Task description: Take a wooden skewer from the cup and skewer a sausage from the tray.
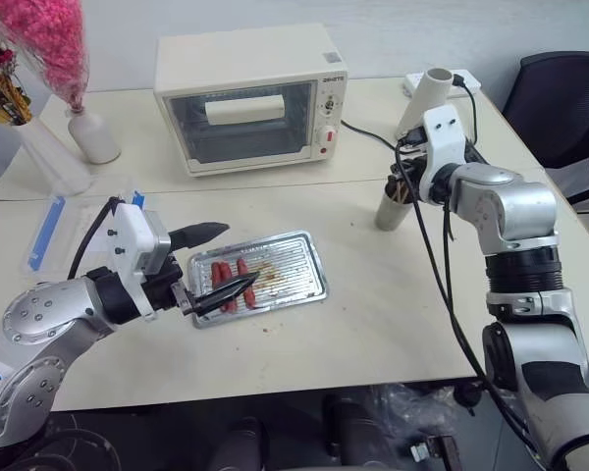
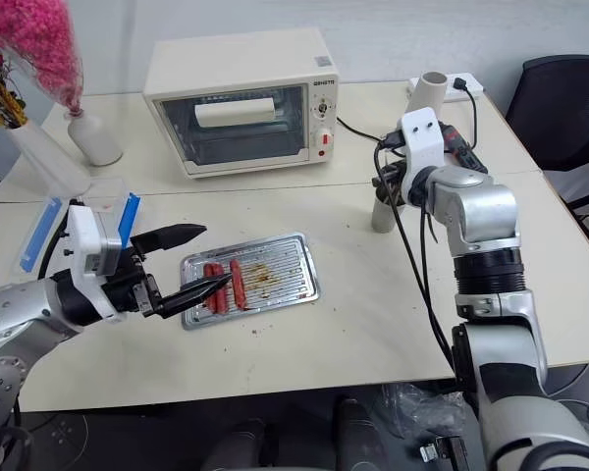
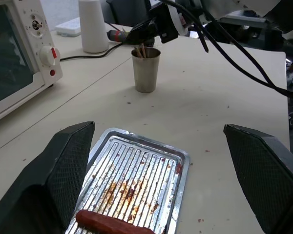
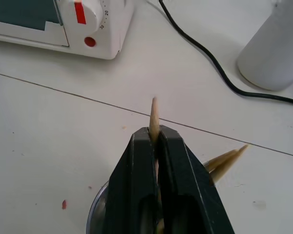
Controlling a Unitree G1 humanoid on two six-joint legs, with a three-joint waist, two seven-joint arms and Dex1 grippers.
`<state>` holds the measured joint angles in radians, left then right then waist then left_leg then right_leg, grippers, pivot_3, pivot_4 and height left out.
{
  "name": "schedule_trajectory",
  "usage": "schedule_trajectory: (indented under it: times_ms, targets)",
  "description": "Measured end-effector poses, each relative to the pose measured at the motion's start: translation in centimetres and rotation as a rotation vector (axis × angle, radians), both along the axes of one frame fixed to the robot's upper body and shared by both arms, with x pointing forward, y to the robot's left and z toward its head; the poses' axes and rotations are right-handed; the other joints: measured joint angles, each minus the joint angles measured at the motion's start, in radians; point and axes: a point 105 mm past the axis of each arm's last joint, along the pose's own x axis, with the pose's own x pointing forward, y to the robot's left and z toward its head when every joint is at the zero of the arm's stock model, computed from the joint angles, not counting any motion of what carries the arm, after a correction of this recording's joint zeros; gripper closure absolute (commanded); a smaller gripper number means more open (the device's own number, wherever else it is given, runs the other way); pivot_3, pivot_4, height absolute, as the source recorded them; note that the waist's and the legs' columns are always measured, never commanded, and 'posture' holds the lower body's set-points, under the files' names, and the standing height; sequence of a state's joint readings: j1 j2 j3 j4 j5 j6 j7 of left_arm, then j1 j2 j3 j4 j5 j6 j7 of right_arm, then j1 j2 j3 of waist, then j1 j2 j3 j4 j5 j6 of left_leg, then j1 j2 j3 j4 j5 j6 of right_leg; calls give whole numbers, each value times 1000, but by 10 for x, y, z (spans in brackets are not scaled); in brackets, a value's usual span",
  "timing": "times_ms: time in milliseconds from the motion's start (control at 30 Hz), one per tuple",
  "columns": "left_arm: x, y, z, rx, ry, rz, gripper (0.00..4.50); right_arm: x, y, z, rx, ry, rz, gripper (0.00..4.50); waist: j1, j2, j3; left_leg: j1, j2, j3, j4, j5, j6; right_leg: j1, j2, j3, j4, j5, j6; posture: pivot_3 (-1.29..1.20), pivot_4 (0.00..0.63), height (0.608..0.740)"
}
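Hovering over the near left end of the tray (image 1: 293,257), the left tool (image 1: 208,263) has its two black fingers spread wide apart with nothing between them. Three sausages lie side by side on the ribbed, grease-marked bottom at that end of the tray, and the nearest sausage (image 3: 110,224) shows between the open fingers in the left wrist view. The tray sits flat on the pale tabletop (image 1: 373,324), just right of a clear plastic box (image 1: 54,231) with blue clips. Farther back and to the right stands the cup (image 3: 146,69), upright with several skewers sticking out of its mouth. The right tool (image 4: 156,139) is directly above the cup, its fingers pressed together on one wooden skewer (image 4: 154,117), whose pointed tip pokes out past the fingertips. Behind are a white toaster oven (image 1: 250,98) and a taller white cylinder (image 3: 93,25).
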<state>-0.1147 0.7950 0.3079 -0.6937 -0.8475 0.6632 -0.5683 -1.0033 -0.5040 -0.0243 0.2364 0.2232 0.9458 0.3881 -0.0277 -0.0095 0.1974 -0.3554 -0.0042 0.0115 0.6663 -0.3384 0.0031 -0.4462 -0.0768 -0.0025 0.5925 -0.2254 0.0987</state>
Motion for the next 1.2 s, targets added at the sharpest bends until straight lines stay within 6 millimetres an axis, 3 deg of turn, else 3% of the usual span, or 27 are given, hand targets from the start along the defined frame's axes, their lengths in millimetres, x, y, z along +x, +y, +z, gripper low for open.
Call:
schedule_trajectory:
  times_ms: [100, 200, 300, 400, 500, 733, 933, 1200]
  targets:
    - [2, -3, 2, -3, -18, -6, 0, -8, -3, 18, 16, -21, 8, 4452, 0, 0, 0, 0, 0, 0, 0, 0, 0, 0, 0, 0, 0, 0, 0, 0, 150, 740]
    - [6, -8, 4, -20, -44, -13, 0, -16, 0, 55, 74, -78, 29, 4452, -1, 0, 0, 0, 0, 0, 0, 0, 0, 0, 0, 0, 1, 0, 0, 0, 150, 740]
    - [13, -8, 4, -32, -53, 3, 0, -28, 10, 94, 180, -139, 80, 4452, -1, 0, 0, 0, 1, 0, 0, 0, 0, 0, 1, -1, 1, 0, 0, 0, 150, 740]
    - [17, -14, 7, -56, -84, 3, 0, -35, 30, 112, 338, -117, 152, 4452, -1, 0, 0, 0, 1, 0, 0, 0, 0, 0, 1, 0, 1, 0, 0, 0, 150, 740]
    - [24, -18, 10, -77, -121, 27, 0, -39, 59, 104, 496, 12, 239, 4452, -1, 0, 0, 0, 1, 0, 0, 0, 0, 0, 0, 0, 2, 0, 0, 0, 150, 740]
    - [34, -22, 12, -118, -190, 113, 0, -40, 121, 46, 839, 422, 323, 4452, -1, 0, 0, -5, 0, -1, 0, 0, -1, -4, -2, 2, 1, 0, 0, 0, 150, 740]
    - [41, -21, 15, -189, -239, 210, 0, -33, 116, 21, 962, 546, 206, 4452, 0, -1, -1, -19, -2, -1, 2, 5, -7, -18, -3, 2, 4, 1, 1, 0, 150, 740]
    - [58, -25, 0, -228, -233, 312, 0, -33, 115, 26, 1041, 566, 193, 4452, -8, -1, -1, -16, 0, 2, 1, 5, -5, -18, 0, 1, 6, 1, 1, 0, 150, 740]
